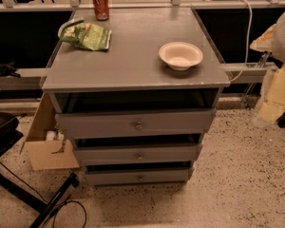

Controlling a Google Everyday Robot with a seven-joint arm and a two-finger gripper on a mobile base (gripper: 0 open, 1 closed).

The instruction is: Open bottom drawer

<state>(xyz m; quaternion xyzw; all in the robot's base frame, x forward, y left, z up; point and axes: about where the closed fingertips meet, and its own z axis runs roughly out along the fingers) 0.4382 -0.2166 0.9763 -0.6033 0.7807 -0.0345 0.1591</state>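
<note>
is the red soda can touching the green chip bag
Apart: camera view shows grey cabinet top between red soda can and green crumpled chip bag. Gripper partly in view.

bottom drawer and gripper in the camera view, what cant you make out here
Gripper: partly in the camera view; a blurred pale shape, cut off by the right edge.
Bottom drawer: inside hidden by the middle drawer front and shadow.
Cardboard box: partly hidden behind the cabinet; contents too small to tell.
Can: label blurred.
</note>
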